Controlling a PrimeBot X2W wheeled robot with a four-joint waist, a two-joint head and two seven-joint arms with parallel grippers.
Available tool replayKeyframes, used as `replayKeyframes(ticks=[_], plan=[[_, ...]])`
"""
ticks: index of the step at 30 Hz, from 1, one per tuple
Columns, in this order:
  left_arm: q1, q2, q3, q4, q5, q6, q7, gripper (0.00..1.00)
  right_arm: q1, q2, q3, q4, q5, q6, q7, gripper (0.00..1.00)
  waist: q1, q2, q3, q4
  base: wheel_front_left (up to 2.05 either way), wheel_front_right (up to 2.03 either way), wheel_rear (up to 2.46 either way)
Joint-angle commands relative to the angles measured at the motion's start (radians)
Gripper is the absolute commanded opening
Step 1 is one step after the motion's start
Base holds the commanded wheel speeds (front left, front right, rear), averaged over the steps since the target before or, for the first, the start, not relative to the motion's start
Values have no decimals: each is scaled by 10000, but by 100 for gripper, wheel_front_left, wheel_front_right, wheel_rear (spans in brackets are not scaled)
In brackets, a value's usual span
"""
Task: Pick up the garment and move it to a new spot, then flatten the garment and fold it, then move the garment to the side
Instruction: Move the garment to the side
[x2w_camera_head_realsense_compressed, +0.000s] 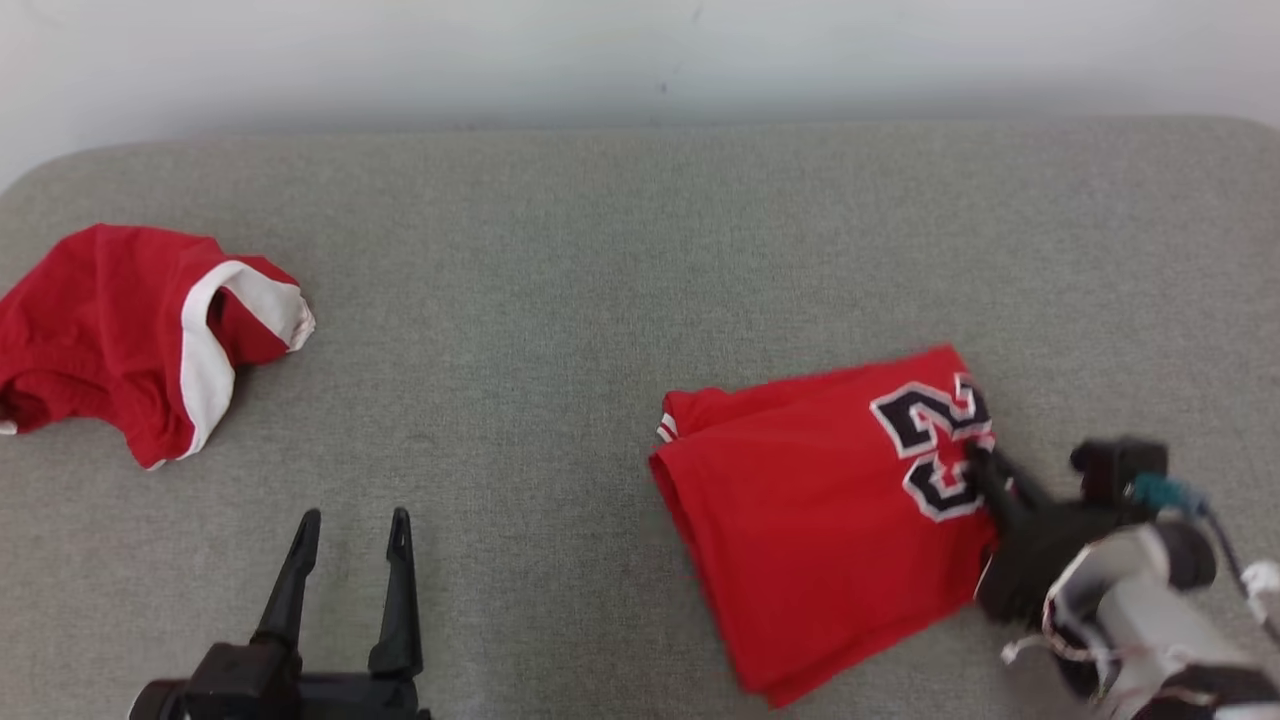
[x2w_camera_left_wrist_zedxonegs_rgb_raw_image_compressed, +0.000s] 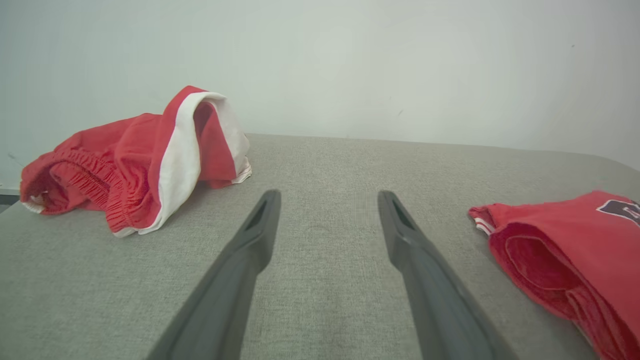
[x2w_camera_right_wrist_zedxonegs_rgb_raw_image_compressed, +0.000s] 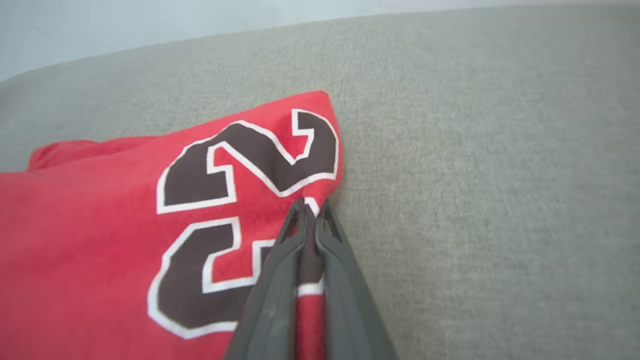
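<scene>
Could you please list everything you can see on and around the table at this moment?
folded garment: one, red with dark white-edged numbers, right side of the table
crumpled shorts: one, red with a white stripe, far left of the table
table: one, grey fabric top, under both garments
wall: one, pale, behind the table
left gripper: one, black, lower left, jaws open
right gripper: one, black, lower right, jaws shut on the folded garment's right edge

You have a grey cloth-covered counter (x2w_camera_head_realsense_compressed: 620, 250): a folded red numbered garment (x2w_camera_head_realsense_compressed: 820, 520) lies right, crumpled red-and-white shorts (x2w_camera_head_realsense_compressed: 110, 330) left, well apart.
</scene>
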Motion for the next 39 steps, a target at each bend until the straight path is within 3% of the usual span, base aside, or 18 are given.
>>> replayKeyframes(ticks=[1,10,18,26,39], plan=[[-206,-7,-50,-66,-75,29,-7,100,-324,-198,42,-47,73,-26,21,0,-1,-1,325,-35,0,0,0],[-1435,-2,-626,-459,138,45,-7,100,-2994,-1883,285,-262,457,-26,253,0,-1,-1,2314,-458,0,0,0],[-2397,127,-559,-1001,662,-76,-7,100,-4607,-3568,417,-251,839,-26,44,0,-1,-1,4116,-1342,0,0,0],[-2496,530,-181,-1531,983,-69,-7,100,-5459,-4739,582,-59,1126,-26,-217,0,-1,-1,4737,-2296,0,0,0],[-2313,622,-308,-1866,1159,-51,7,100,-6823,-5775,991,251,1345,-26,-59,0,-1,-1,5069,-2512,0,0,0]])
